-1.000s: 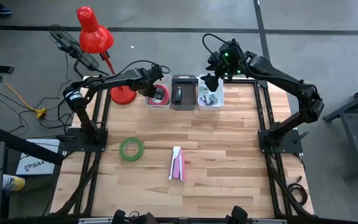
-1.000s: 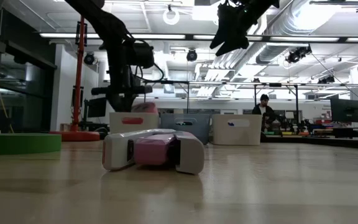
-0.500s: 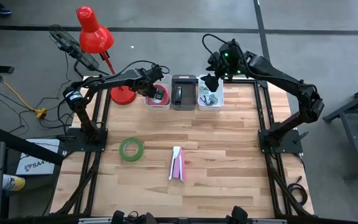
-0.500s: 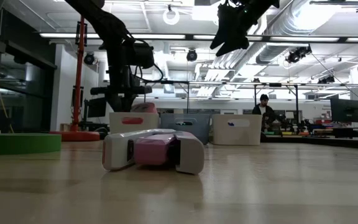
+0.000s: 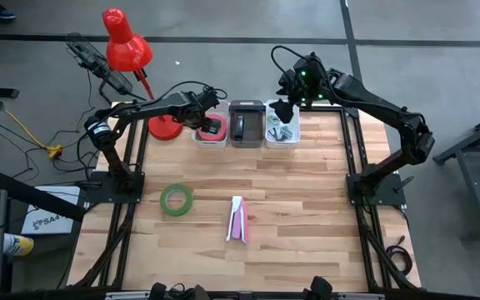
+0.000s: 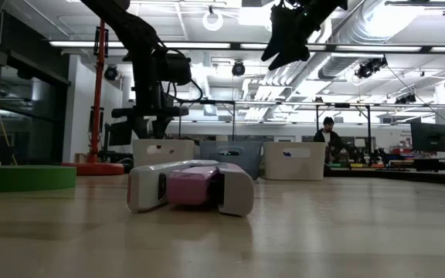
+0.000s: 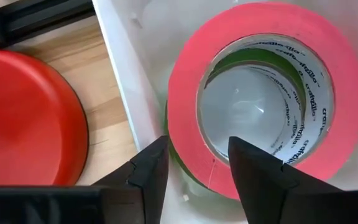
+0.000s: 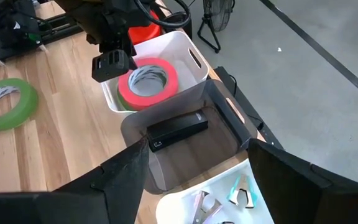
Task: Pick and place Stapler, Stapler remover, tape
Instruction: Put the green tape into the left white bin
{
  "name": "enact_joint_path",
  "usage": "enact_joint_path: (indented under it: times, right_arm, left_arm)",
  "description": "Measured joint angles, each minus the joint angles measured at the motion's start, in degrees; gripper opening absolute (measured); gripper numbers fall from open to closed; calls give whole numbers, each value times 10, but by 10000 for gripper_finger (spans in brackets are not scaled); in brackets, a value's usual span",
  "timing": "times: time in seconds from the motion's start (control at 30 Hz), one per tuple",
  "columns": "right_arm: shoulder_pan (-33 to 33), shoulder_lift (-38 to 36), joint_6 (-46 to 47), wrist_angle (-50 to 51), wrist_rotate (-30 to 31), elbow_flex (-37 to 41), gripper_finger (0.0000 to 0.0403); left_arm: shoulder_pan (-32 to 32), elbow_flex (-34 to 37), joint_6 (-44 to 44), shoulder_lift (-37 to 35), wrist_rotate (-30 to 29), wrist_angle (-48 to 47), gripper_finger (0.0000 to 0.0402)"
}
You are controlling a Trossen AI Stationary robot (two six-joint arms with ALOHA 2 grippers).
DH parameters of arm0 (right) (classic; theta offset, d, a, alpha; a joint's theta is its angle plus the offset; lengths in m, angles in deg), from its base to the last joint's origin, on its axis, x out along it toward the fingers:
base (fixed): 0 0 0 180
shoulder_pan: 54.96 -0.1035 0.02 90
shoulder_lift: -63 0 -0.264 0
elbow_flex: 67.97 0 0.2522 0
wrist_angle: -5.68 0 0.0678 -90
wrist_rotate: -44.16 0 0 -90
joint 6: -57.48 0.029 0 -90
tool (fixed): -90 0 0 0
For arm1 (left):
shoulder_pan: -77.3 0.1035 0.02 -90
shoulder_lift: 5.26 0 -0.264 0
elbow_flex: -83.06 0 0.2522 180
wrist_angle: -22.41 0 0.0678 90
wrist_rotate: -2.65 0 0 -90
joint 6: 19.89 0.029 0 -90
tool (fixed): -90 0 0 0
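Note:
A pink tape roll lies flat on a green roll inside the left white bin. My left gripper is open just above them, one finger on each side of the pink ring's wall; I see no touch. It also shows in the high view. Another green tape roll lies flat on the table. A pink-and-white stapler lies near the table's middle. My right gripper is open and empty, high above the right white bin.
A grey bin between the two white ones holds a black stapler. The right white bin holds staple removers. A red lamp's base stands left of the tape bin. A person stands far behind the table.
The pink tape roll, which stood out above the left bin's rim in the low view, has dropped down into the bin and is now hidden behind its wall there. Both arms have kept about still.

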Motion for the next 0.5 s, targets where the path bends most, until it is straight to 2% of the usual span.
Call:
enact_joint_path:
  times: [0.23,0.5]
  right_arm:
    - [0,0,0,11,-3,0,266]
    - [0,0,0,20,-4,0,267]
  left_arm:
    - [0,-45,16,0,8,-51,151]
    - [-1,-143,65,-1,27,-194,142]
